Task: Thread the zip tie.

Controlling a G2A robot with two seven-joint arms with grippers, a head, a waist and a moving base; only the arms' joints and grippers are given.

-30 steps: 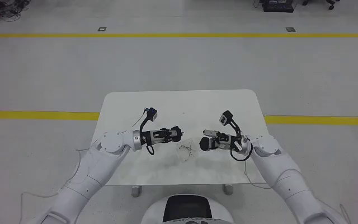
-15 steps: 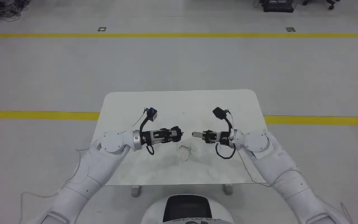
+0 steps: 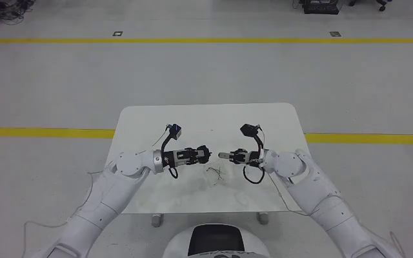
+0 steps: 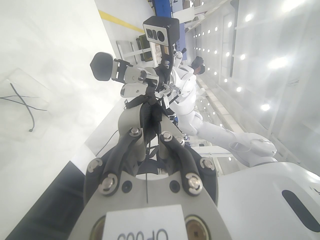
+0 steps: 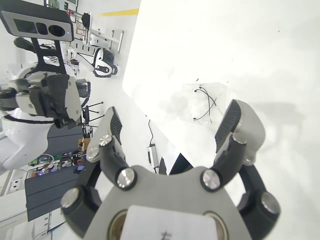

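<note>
Both tools hover over the middle of the white surface (image 3: pixel 258 119), tips facing each other with only a small gap between them. Every edge of the surface sits well away from both, so I have room on all sides.

The right tool (image 3: pixel 222 155) is spread wide, ribbed pads (image 5: pixel 116 122) far apart and nothing between them. The left tool (image 3: pixel 206 153) has its fingers pressed together. I can't make out whether anything thin is pinched in there, because dark padding covers the tips.

The zip ties (image 3: pixel 215 172) lie flat on a clear sheet (image 5: pixel 221 91), below the gap between the two tools and a little toward my side of it. They are thin black strands, curved and crossing each other in a loose X, so there is no single long axis to call. I see small heads at a few ends, but I can't count the ties for sure.
</note>
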